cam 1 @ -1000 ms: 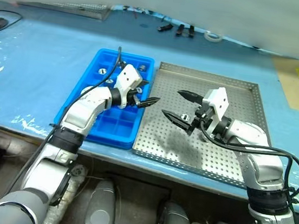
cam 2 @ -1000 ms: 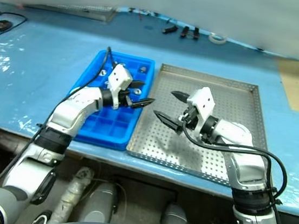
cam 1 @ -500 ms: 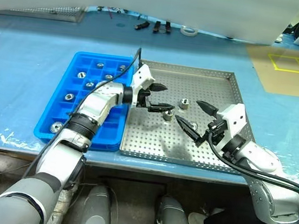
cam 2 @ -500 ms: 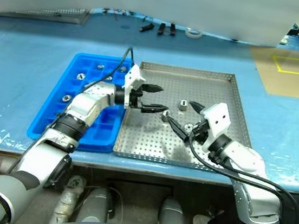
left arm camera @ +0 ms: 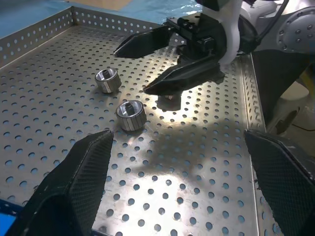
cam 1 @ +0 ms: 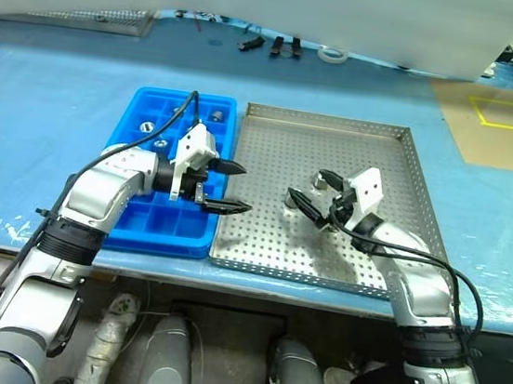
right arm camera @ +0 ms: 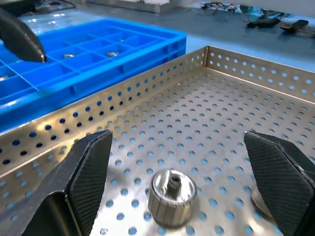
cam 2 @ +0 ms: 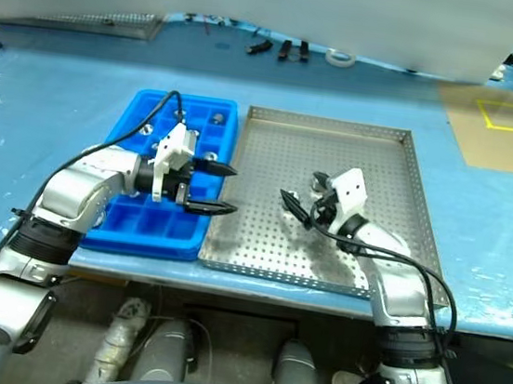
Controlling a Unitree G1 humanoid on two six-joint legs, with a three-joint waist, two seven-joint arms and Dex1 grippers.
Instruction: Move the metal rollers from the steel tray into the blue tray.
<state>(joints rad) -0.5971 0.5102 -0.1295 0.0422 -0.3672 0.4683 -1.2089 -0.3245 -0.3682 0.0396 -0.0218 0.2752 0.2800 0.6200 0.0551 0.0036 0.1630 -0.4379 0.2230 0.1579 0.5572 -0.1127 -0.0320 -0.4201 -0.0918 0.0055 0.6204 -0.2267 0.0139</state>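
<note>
The steel tray [cam 1: 375, 141] lies right of the blue tray [cam 1: 157, 242] on the table. In the left wrist view three metal rollers [left arm camera: 108, 80] [left arm camera: 131, 115] stand on the perforated sheet. My right gripper [cam 1: 306, 187] hangs open low over the steel tray's middle, with one roller [right arm camera: 172, 196] on the sheet between its fingers [right arm camera: 83, 182]. A second one peeks out beside its other finger. My left gripper [cam 1: 241, 188] is open and holds nothing, over the seam between the two trays and pointing at the right gripper [left arm camera: 132, 71]. A few rollers [cam 1: 216, 115] sit in the blue tray's far compartments.
Black tools [cam 1: 275, 43] and a tape roll [cam 1: 329, 55] lie at the back of the blue-covered table [cam 1: 43, 100]. Another perforated tray [cam 1: 91, 17] sits at the back left. A brown sheet with yellow lines [cam 1: 500, 114] is at the right.
The camera has shifted. My left gripper has drawn back from over the steel tray to the blue tray's edge, jaws wider than a second ago. My right gripper has sunk forward to the rollers.
</note>
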